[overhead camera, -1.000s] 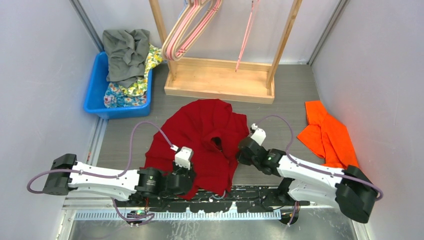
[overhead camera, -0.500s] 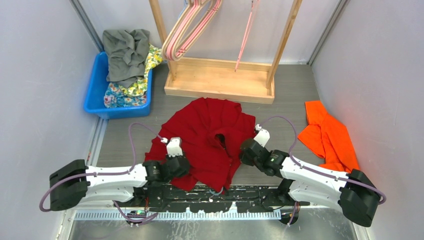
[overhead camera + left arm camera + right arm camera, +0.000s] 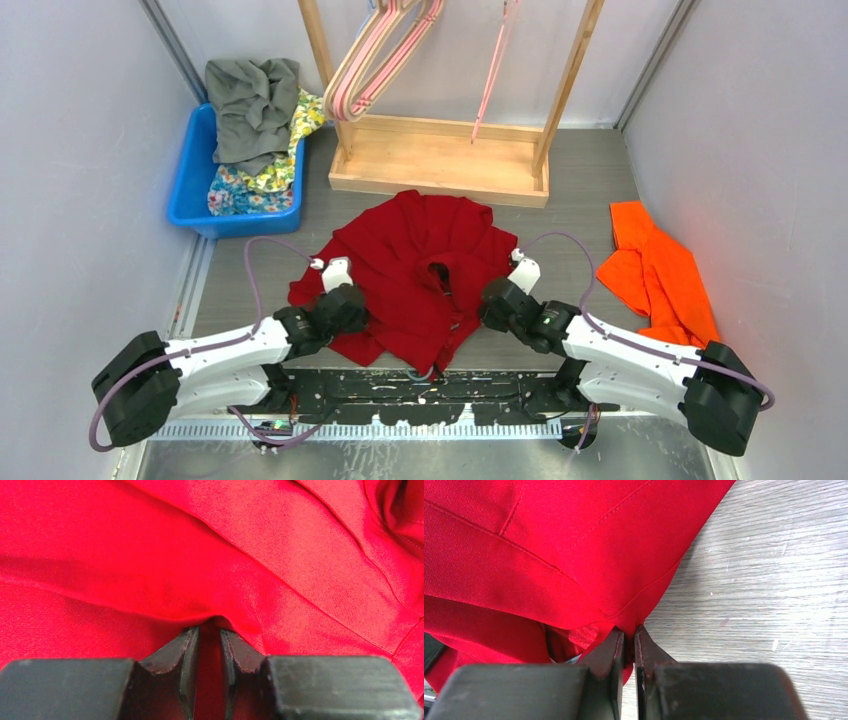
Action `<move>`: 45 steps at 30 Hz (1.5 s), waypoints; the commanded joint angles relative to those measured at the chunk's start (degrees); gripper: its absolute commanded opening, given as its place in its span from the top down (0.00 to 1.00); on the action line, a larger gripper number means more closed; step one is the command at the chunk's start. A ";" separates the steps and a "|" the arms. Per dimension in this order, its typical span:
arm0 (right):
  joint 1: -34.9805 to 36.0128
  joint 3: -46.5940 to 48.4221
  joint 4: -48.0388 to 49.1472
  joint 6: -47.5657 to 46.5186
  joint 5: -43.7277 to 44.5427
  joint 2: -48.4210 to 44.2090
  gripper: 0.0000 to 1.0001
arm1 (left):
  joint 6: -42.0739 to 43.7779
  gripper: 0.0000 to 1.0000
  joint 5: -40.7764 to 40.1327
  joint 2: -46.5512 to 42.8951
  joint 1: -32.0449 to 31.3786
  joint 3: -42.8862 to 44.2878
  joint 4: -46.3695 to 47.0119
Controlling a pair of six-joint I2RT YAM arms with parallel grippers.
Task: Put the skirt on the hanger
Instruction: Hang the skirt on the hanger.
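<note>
The red skirt [image 3: 415,265] lies crumpled on the grey table in front of the wooden rack. My left gripper [image 3: 345,303] is partly open over the cloth at the skirt's left side; red cloth [image 3: 210,555] fills the left wrist view and sits between the fingers [image 3: 186,650]. My right gripper [image 3: 492,300] is shut on the skirt's right edge [image 3: 574,555], a corner of cloth pinched between its fingers [image 3: 644,645]. Pink hangers [image 3: 375,60] hang on the rack at the back.
A wooden rack [image 3: 440,165] stands at the back centre. A blue bin [image 3: 190,185] with grey and floral clothes is at the back left. An orange garment [image 3: 655,270] lies at the right. Grey walls close both sides.
The left gripper has moved outward and toward the rack; the right gripper has hardly moved. The skirt has spread wider and shifted toward the rack.
</note>
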 commanded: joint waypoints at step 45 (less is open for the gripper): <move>14.18 28.17 -7.17 -43.08 -8.68 29.66 0.54 | 6.79 0.78 19.58 11.23 21.68 4.84 5.44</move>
